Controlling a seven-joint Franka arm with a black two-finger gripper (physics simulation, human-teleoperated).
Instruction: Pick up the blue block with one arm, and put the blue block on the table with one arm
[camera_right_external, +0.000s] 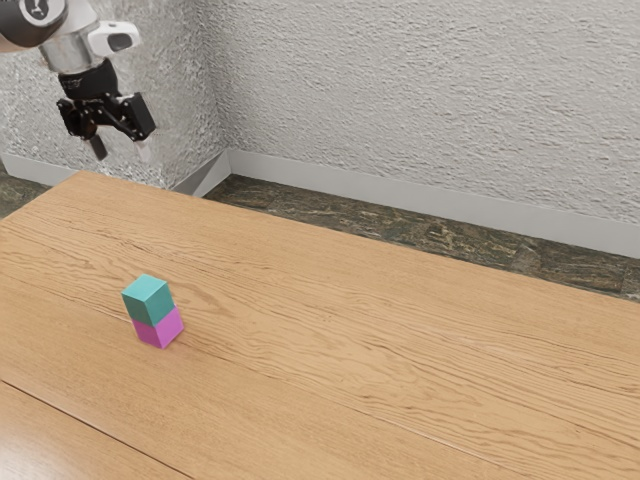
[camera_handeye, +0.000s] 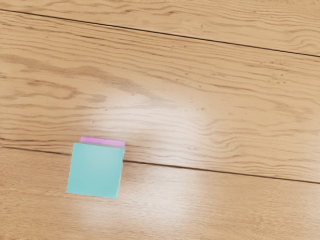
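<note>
So, the blue block (camera_right_external: 148, 302) is sitting on top of a pink block (camera_right_external: 160, 330), and that pink one's on the wooden table (camera_right_external: 380, 350). My gripper (camera_right_external: 120, 150) is up in the air, well apart from the stack, fingers (camera_right_external: 97, 148) spread with nothing between them. From the wrist view I'm seeing the blue top face, with a thin pink strip peeking out along one edge.
</note>
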